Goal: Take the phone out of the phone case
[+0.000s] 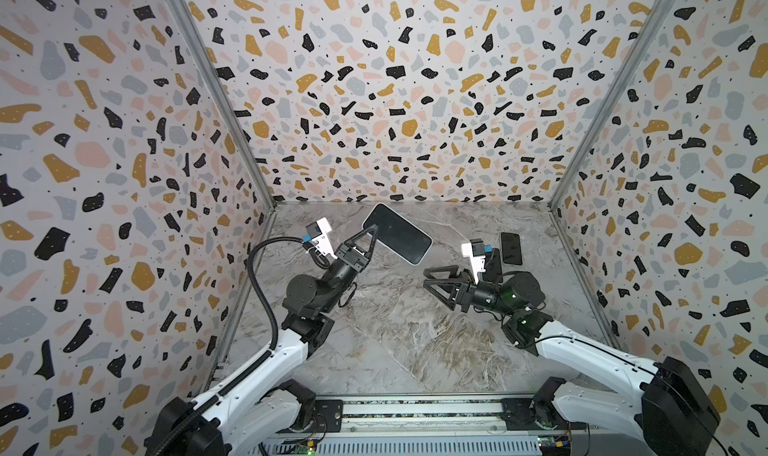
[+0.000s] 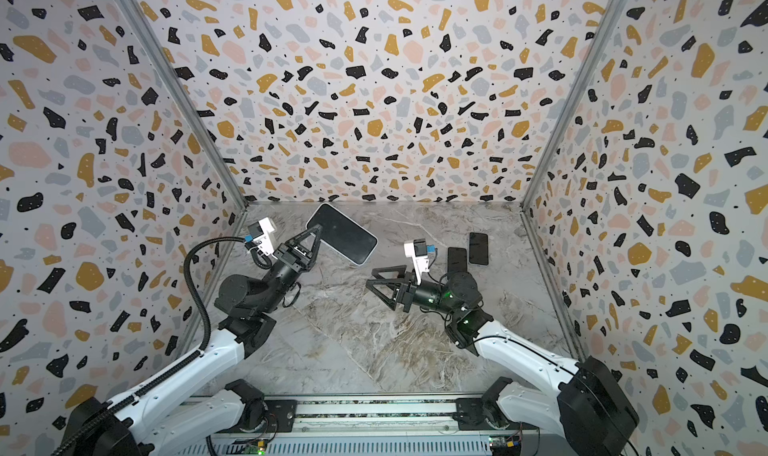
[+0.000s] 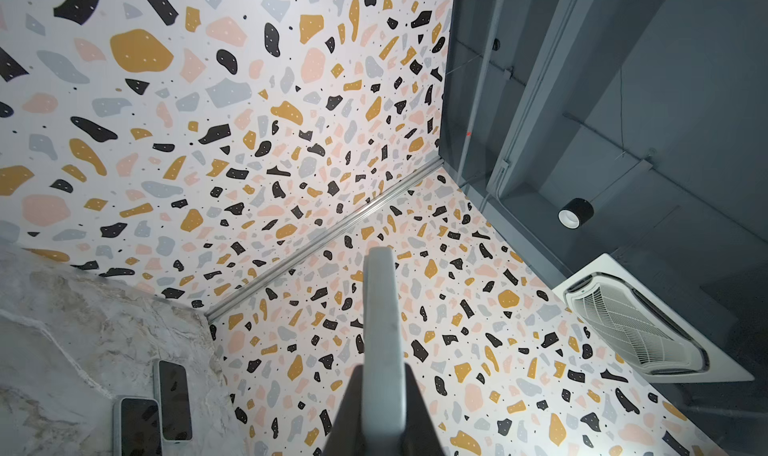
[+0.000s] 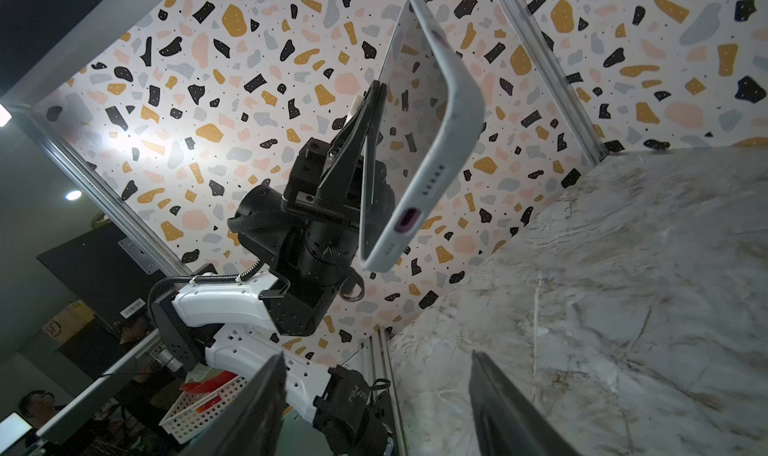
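The left gripper (image 1: 375, 230) has its jaws clamped narrow on a long edge of the cased phone (image 1: 397, 233), held tilted in the air over the table's (image 1: 395, 333) far side. The right gripper (image 1: 425, 278) hangs near, jaws apart and empty. It should pinch the case (image 4: 432, 113) at a free corner and peel the rim back. The pale, round-cornered shell looks pliable, the dark glass slick.

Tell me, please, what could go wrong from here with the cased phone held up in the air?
1. The left gripper pinches the cased phone only near one end, clear of the table. A pull by the open right gripper could twist it loose and drop it.
2. Two other phones lie on the table close behind the right gripper, and its arm might knock them.
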`<action>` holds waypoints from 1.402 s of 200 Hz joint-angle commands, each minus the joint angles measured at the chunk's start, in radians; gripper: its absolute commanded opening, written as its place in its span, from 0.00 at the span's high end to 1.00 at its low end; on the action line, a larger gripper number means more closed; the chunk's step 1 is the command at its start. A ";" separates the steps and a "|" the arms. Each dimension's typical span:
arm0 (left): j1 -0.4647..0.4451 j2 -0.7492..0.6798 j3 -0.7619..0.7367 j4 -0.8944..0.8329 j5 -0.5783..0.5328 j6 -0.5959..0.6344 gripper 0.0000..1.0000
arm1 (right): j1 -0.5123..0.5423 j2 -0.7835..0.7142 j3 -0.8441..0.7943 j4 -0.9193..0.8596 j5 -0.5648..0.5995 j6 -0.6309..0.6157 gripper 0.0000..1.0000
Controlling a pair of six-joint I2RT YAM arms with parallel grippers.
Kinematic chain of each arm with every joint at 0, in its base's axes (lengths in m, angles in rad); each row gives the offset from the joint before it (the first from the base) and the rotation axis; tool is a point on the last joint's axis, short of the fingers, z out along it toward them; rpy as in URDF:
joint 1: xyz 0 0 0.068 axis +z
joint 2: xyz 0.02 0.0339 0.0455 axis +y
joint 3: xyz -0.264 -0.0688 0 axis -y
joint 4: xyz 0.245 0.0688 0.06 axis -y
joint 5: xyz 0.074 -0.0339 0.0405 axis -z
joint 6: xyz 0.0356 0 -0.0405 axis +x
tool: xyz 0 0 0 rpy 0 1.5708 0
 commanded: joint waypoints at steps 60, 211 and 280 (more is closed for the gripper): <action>-0.030 -0.038 0.016 0.108 -0.026 -0.002 1.00 | 0.023 0.042 0.081 0.149 -0.014 0.025 0.48; -0.044 -0.041 0.007 0.111 -0.032 0.004 1.00 | 0.029 0.089 0.093 0.239 -0.019 0.090 0.66; -0.054 -0.041 0.004 0.115 -0.032 0.010 1.00 | 0.029 0.105 0.099 0.259 -0.017 0.101 0.77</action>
